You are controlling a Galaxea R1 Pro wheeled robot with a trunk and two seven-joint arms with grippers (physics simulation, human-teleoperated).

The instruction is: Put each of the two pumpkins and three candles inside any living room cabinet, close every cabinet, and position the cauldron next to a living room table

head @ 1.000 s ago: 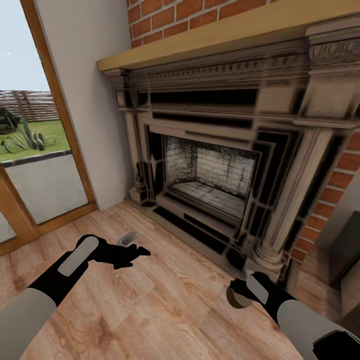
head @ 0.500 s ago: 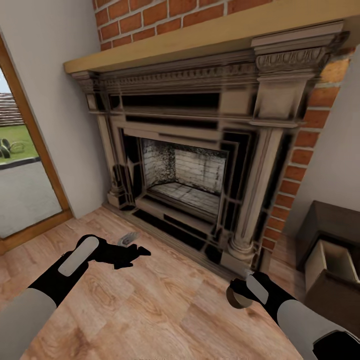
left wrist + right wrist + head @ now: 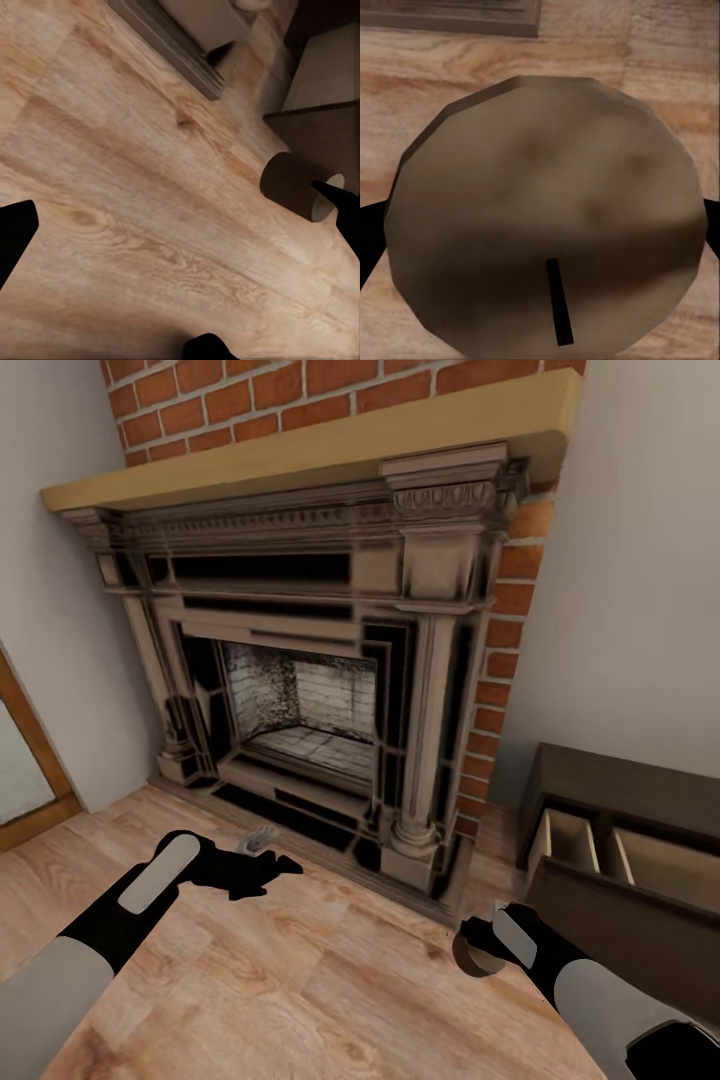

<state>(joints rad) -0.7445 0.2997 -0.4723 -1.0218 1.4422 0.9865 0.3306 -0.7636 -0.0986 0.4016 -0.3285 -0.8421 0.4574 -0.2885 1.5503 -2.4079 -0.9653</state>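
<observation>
My right gripper (image 3: 478, 948) is shut on a candle (image 3: 466, 960), a stubby tan-brown cylinder held low over the wood floor. In the right wrist view the candle's (image 3: 547, 225) round faceted end faces the camera, with a dark wick line on it. The left wrist view looks across the floor at the same candle (image 3: 294, 184). My left gripper (image 3: 272, 868) hovers over the floor before the hearth, open and empty. The dark-brown cabinet (image 3: 625, 785) stands at the right against the wall, one drawer (image 3: 650, 865) pulled out with its pale interior showing. Pumpkins and cauldron are out of view.
A stone-and-brick fireplace (image 3: 300, 690) with a wooden mantel (image 3: 300, 455) rises straight ahead, its base step (image 3: 300, 810) jutting onto the floor. A door frame (image 3: 25, 780) edges the far left. Bare wood floor (image 3: 330, 980) lies between my arms.
The whole view has swung to the right: the glass door has slid off to the left and the cabinet with its open drawer has come in. Both arms hold the same pose.
</observation>
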